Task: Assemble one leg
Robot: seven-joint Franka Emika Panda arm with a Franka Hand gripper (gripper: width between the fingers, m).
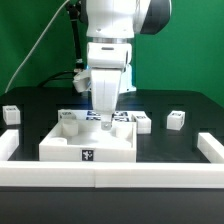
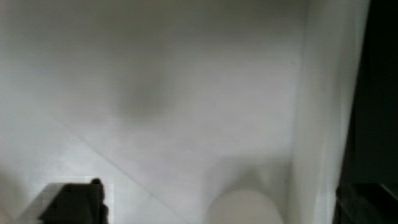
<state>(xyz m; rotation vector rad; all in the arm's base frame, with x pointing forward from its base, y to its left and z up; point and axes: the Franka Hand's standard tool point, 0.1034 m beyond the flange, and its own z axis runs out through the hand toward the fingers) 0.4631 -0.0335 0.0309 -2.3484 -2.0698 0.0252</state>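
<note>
My gripper (image 1: 104, 124) is low over the large white tray-like tabletop (image 1: 70, 146), near its far edge. The tabletop's own corner post, short and white, stands between the fingertips. In the wrist view the blurred white tabletop (image 2: 160, 90) fills the frame. Dark fingers show at both lower corners, well apart from the post's rounded pale end (image 2: 249, 205). The jaws stand wide, and the gripper (image 2: 217, 206) looks open around the post. Legs lie on the black table at the exterior view's left (image 1: 10, 113) and right (image 1: 176, 119).
Another white post (image 1: 68, 119) stands at the tabletop's far left corner. The marker board (image 1: 138, 119) lies just behind the tabletop. A low white wall (image 1: 110, 176) runs along the front, with arms at both sides. A green curtain is behind.
</note>
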